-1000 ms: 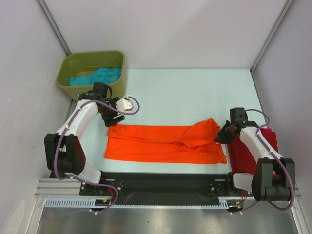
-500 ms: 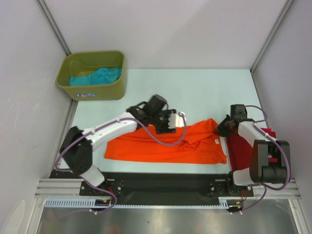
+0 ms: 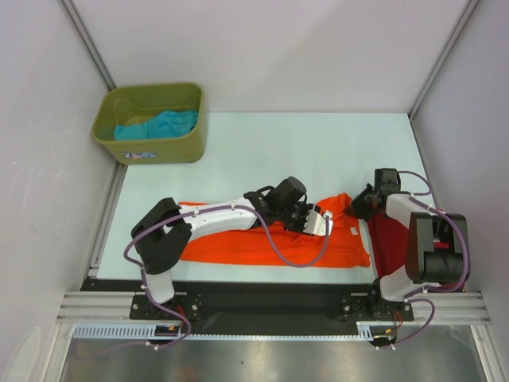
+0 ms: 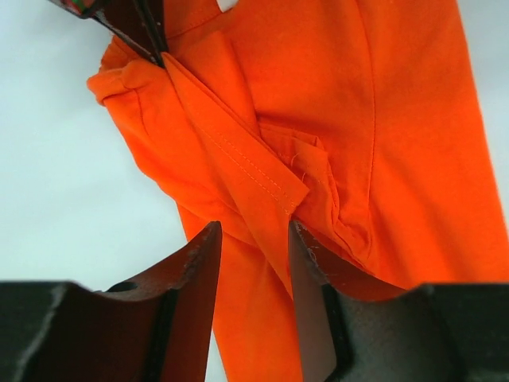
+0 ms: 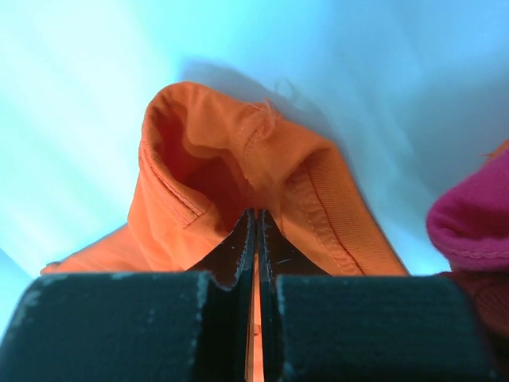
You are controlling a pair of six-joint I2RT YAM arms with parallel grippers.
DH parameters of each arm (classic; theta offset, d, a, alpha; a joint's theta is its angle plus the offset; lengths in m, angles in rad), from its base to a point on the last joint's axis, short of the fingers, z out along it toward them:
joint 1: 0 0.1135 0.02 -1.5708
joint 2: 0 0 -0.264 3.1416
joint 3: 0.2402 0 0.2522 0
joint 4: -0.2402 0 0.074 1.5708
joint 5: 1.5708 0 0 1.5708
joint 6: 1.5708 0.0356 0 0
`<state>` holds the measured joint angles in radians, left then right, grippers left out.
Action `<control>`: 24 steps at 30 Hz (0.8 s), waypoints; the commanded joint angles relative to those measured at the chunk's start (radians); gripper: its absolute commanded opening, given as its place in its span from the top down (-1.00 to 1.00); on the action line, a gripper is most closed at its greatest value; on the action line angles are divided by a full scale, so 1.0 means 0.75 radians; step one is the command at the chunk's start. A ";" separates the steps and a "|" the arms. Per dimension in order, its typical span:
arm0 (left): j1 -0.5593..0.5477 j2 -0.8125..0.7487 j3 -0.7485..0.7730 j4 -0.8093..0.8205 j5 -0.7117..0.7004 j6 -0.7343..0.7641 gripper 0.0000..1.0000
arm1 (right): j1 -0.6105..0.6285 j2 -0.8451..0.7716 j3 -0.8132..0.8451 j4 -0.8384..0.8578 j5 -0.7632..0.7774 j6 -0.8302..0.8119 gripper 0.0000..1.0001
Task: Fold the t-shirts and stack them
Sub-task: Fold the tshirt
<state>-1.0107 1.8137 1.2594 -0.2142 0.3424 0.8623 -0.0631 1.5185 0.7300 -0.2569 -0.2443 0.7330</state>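
Lying left-to-right on the table [image 3: 318, 143], the orange t-shirt [image 3: 238, 243] is being pinched at its right end by the closed right gripper [image 5: 255, 216] while the left gripper [image 4: 253, 232], parted and empty, is hovering over a nearby fold.

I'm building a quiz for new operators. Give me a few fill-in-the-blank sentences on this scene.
The t-shirt in the olive-green bin is ____.
The right gripper is ____ on the orange t-shirt.
The left gripper is ____, an orange fold below its fingers.
The dark red t-shirt lies near the table at its ____ edge.
Missing: teal; shut; open; right.
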 commanded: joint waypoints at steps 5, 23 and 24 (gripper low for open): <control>-0.012 0.085 -0.027 0.020 0.067 0.192 0.06 | -0.006 -0.047 0.031 0.042 -0.018 -0.016 1.00; -0.055 0.196 0.000 0.140 -0.080 0.247 0.43 | -0.012 -0.096 -0.041 0.068 -0.051 -0.020 1.00; -0.053 0.194 0.000 0.138 -0.084 0.251 0.43 | -0.012 -0.096 -0.041 0.073 -0.055 -0.020 1.00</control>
<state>-1.0473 1.9636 1.2495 -0.1398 0.2909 1.0176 -0.0681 1.4780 0.7029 -0.2329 -0.2710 0.7292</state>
